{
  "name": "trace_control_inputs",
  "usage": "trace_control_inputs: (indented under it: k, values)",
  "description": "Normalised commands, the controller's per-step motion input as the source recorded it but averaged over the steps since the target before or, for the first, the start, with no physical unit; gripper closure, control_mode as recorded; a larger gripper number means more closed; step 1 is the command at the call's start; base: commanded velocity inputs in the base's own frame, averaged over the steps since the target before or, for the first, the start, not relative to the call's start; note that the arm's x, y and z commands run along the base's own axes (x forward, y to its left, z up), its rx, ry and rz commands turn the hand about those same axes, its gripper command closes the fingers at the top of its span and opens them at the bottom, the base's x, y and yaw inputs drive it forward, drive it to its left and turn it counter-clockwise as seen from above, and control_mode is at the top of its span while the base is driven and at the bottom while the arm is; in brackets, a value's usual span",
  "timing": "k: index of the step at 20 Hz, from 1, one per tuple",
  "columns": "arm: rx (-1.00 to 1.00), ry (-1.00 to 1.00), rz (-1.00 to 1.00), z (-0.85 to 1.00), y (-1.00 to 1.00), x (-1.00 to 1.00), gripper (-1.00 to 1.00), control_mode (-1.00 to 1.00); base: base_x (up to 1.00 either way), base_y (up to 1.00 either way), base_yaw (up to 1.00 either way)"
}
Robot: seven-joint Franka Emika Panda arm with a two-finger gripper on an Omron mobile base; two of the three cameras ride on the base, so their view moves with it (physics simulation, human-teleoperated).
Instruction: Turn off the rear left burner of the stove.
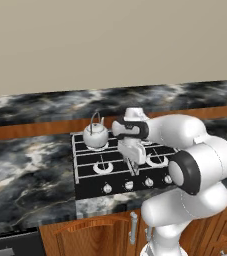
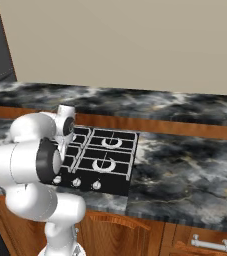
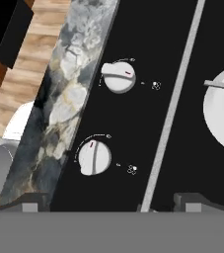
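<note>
two rear flanks, shared stove [image 1: 85, 172]; hand close-up

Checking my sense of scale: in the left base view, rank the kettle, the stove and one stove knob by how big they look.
Largest to smallest:
1. stove
2. kettle
3. knob
The kettle sits farther back than the knob, yet looks clearly bigger.

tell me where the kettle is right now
In the left base view the kettle sits on the stove's rear left burner, just left of the arm's wrist and behind the front left burner.
</note>
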Motion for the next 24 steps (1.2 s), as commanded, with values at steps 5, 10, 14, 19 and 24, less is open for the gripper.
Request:
trace_control_inputs:
  k: [5,10,14,19,24]
  values:
    - [0.15,0.0,0.0,-0.26,0.1,0.0,-1.0,-1.0,0.0,0.0,0.0]
    - [0.02,0.0,0.0,-0.09,0.0,-0.1,-1.0,-1.0,0.0,0.0,0.0]
    - [0.0,0.0,0.0,-0.23,0.02,-0.05,-1.0,-1.0,0.0,0.0,0.0]
    - [0.0,0.0,0.0,-0.26,0.03,0.0,-1.0,-1.0,0.0,0.0,0.0]
    - [0.0,0.0,0.0,-0.24,0.0,0.0,-1.0,-1.0,0.0,0.0,0.0]
